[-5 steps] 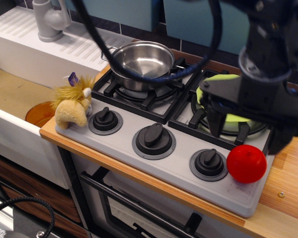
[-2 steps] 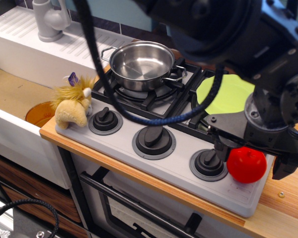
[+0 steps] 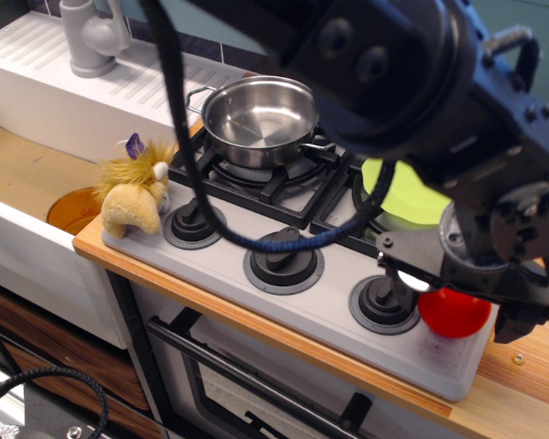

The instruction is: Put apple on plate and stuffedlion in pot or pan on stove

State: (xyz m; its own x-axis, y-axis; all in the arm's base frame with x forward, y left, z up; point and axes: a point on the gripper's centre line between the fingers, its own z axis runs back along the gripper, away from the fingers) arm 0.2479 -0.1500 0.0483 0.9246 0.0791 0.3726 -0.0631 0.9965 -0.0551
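Resting at the stove's (image 3: 256,293) left front corner, the stuffedlion (image 3: 135,196) lies on its side. On the stove's back-left burner stands the steel pot (image 3: 261,119), empty. The lime-green plate (image 3: 412,192) lies on the right burner. At the stove's front right edge, the black gripper (image 3: 462,297) straddles the red apple (image 3: 451,314); whether its jaws touch the apple cannot be told.

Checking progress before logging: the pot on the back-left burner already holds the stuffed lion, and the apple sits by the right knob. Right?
Not quite. The pot is empty; the stuffed lion sits at the stove's left edge, as observation.image shows. The apple is by the right knob.
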